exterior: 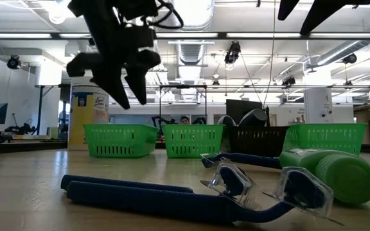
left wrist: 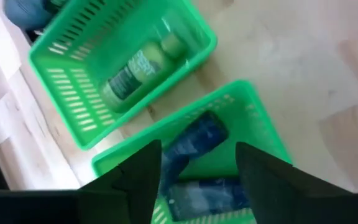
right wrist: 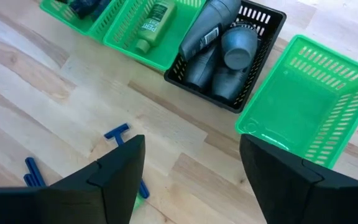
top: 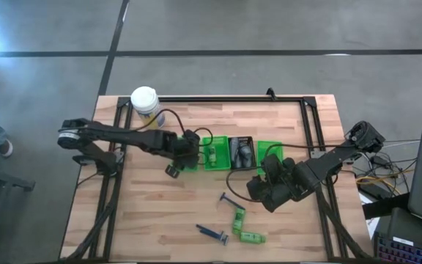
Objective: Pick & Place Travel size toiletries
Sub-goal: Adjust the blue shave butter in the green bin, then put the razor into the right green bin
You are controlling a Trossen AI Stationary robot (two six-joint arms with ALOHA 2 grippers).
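Observation:
Three blue razors [top: 229,199] [top: 212,233] and two green bottles [top: 238,218] [top: 249,236] lie on the table near its near edge. In the right wrist view a black bin [right wrist: 263,37] holds dark grey bottles [right wrist: 222,50], and a green bottle [right wrist: 154,18] lies in a green bin. My left gripper [left wrist: 197,180] [exterior: 130,96] hangs open above the leftmost green bin [left wrist: 253,118], which holds dark blue tubes [left wrist: 194,143]. My right gripper [right wrist: 191,174] [top: 266,192] is open above the table, near the rightmost green bin [right wrist: 309,106] and short of the razors [right wrist: 120,134].
Several bins stand in a row across the table's middle [top: 215,152]. A white canister with a yellow label [top: 144,101] stands at the far left corner. A dark frame runs along the table's edges [top: 211,98]. Bare wood lies left of the razors [top: 152,213].

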